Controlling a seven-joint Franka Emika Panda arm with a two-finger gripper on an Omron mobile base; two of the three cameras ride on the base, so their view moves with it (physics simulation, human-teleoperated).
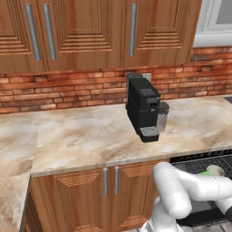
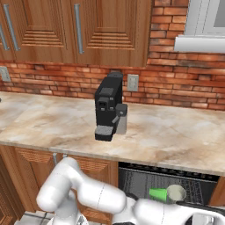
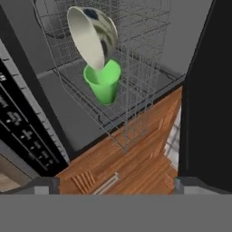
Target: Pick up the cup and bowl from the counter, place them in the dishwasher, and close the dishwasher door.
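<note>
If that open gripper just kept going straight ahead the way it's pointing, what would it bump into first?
Probably the wire rack of the dishwasher, near its front corner. The gripper looks along the rack, with the cup and bowl lying further on. Depth is hard to judge, so it might graze past the rack's corner.

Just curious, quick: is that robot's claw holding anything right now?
Gripper: open, holding nothing; the cup and bowl sit in the rack.

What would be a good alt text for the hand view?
A green cup and a pale bowl sit touching in the dishwasher's wire rack, seen from the open gripper. Wooden cabinets lie beyond the rack.
</note>
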